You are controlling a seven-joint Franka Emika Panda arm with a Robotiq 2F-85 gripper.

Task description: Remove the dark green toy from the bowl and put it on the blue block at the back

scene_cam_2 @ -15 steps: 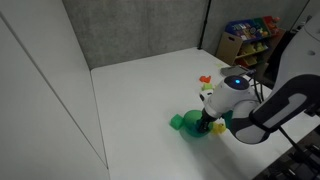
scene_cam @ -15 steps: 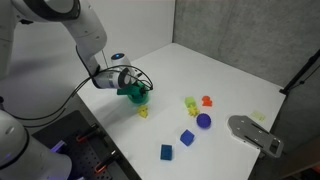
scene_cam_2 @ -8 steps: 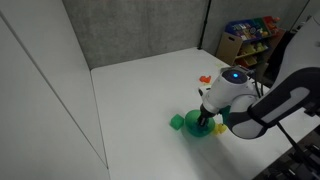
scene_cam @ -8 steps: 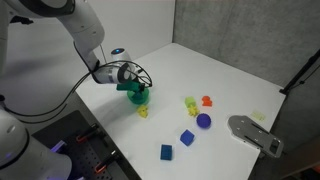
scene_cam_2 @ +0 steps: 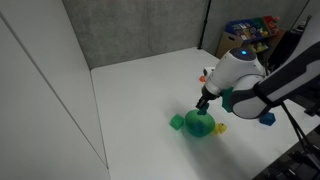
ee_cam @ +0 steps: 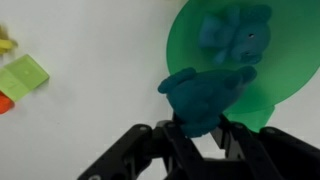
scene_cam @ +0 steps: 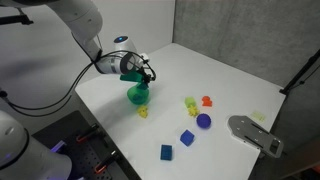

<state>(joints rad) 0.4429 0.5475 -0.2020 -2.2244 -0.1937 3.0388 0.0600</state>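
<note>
Dark teal-green toy [ee_cam: 205, 92], a small lumpy chunk, sits pinched in the end effector [ee_cam: 205, 124]. Its two black fingers are closed most of the way onto the toy's narrower lower part, so the broader part stands out beyond the fingertips. The toy hangs in the air above the round bright green plastic bowl [ee_cam: 290, 75], over the rim nearest the wrist camera rather than down inside. In both exterior views the end effector is above the bowl [scene_cam: 138, 96] and apart from it. I judge this height is meant to let the toy pass over the rim without dragging the bowl along. The toy's long axis appears to run side to side across the wrist view, roughly in line with the way the fingers close. It is too blurred to tell front from back. Another teal shape shows inside the bowl, and I cannot tell whether it is a second toy. On the white worktop [scene_cam: 235, 70] a small yellow toy [scene_cam: 143, 112] lies just beside the bowl. Well apart from it are a yellow-green toy [scene_cam: 190, 102], a round purple ball [scene_cam: 203, 120] and two deep blue cubes. I take the blue block [scene_cam: 187, 137] near the ball for the target, its twin cube [scene_cam: 166, 152] lying closer to the camera.
</note>
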